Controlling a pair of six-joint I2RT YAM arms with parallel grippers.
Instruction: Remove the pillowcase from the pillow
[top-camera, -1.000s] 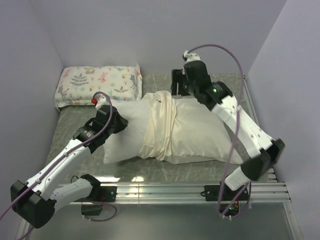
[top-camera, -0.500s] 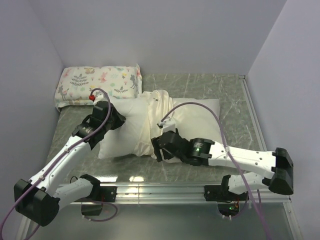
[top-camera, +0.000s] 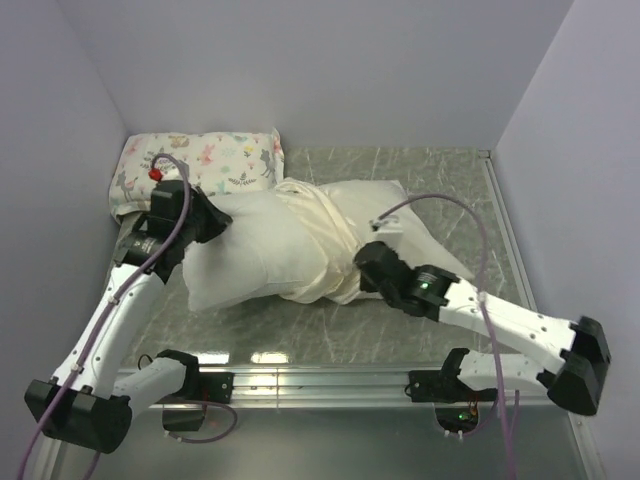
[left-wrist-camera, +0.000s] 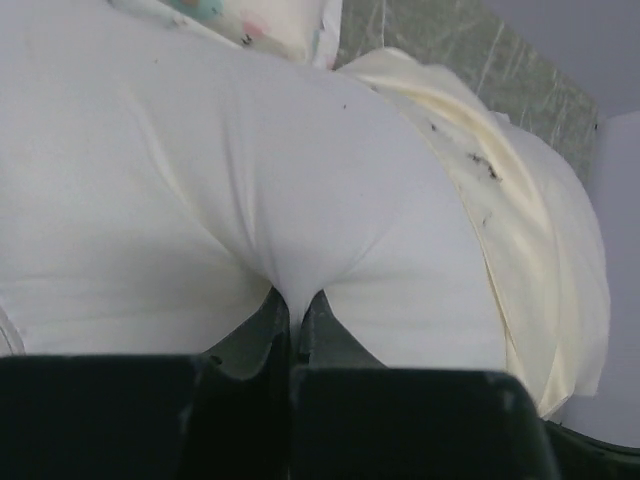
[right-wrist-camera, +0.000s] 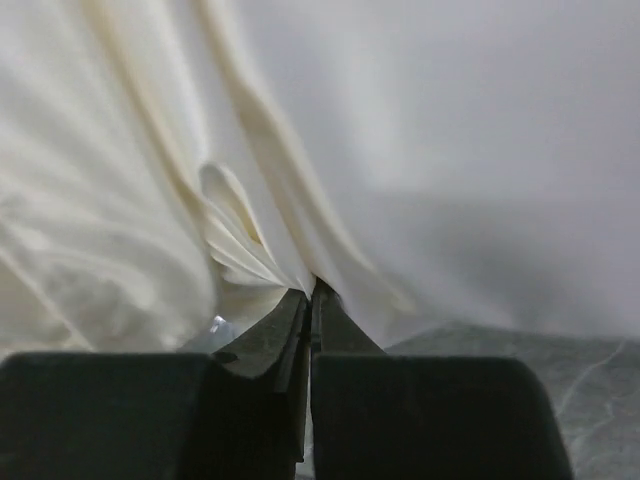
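The pillowcase (top-camera: 325, 245) is cream, the pillow (top-camera: 240, 265) white, the small pillow (top-camera: 220, 160) floral-printed.

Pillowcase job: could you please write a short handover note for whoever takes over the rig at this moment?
Left gripper: shut, pinching the pillow at its bare left end.
Right gripper: shut on a fold of the pillowcase, on the near side of the bunch.
The pillowcase is bunched around the pillow's middle. Both lie on the table, next to a small printed pillow.
Done: left end uncovered, both grips set.
Left: probably pull the pillowcase off to the right while the left gripper anchors the pillow.
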